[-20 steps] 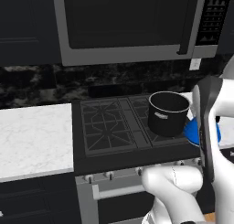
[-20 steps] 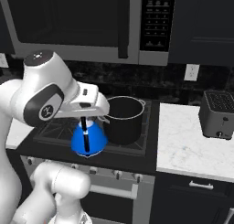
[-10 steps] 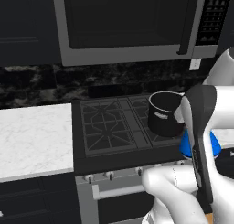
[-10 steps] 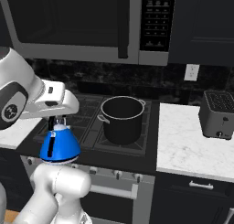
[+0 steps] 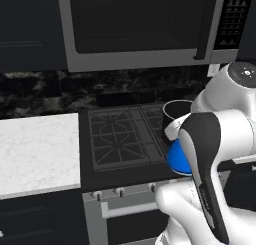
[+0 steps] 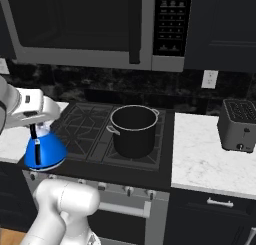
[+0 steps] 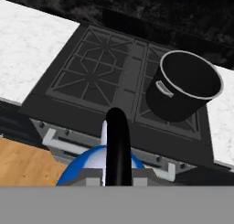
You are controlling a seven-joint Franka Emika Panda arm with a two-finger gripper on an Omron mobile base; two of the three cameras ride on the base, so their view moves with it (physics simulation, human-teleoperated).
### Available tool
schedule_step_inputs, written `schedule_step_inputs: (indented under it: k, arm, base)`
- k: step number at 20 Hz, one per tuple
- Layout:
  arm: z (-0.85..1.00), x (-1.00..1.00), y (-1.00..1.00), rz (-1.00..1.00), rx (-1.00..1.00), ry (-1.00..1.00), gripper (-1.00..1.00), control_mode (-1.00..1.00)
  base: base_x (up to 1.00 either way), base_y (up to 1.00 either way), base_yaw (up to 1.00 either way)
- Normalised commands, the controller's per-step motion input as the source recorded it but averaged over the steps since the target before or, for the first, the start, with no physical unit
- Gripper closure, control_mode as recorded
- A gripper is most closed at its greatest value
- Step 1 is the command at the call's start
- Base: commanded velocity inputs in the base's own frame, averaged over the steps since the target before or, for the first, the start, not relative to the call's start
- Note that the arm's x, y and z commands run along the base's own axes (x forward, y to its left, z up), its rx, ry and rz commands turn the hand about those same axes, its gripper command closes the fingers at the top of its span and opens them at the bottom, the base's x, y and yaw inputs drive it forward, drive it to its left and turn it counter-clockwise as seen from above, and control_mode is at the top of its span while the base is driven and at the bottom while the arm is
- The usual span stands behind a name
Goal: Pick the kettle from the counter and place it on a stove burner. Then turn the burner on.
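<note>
The small blue kettle (image 6: pixel 45 152) hangs in the air in front of the middle of the black stove. My gripper (image 6: pixel 34 129) is shut on its thin black upright handle (image 7: pixel 118 143). From the left base view the kettle (image 5: pixel 177 157) is partly hidden behind my white forearm. Seen from the hand, the kettle's blue dome (image 7: pixel 89 165) is just below the camera, in front of the stove's front edge. The front-left stove burner (image 7: pixel 83 87) (image 6: pixel 75 137) (image 5: pixel 118 150) lies bare under its star grate, beyond and to the side of the kettle. White marbled counter (image 5: pixel 35 149) (image 6: pixel 207 161) flanks the stove on both sides.
A large black pot (image 6: pixel 133 130) (image 7: pixel 183 88) (image 5: pixel 176 112) stands on the stove's right half. A toaster (image 6: pixel 240 125) sits on the right counter. A microwave (image 5: pixel 135 26) hangs above the stove. Knobs (image 5: pixel 119 191) and an oven handle run along the stove front.
My arm has carried the kettle leftward along the stove's front, from in front of the pot to the middle. The pot has not moved.
</note>
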Motion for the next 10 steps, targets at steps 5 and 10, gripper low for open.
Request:
schedule_step_inputs:
  k: [5, 10]
  arm:
    - [-0.10, 0.44, 0.36, 0.12, 0.03, -0.03, 1.00, -1.00]
    - [-0.20, 0.49, 0.34, 0.09, 0.01, 0.00, 1.00, -1.00]
  base:
    - [0.00, 0.00, 0.00]
    - [0.00, 0.00, 0.00]
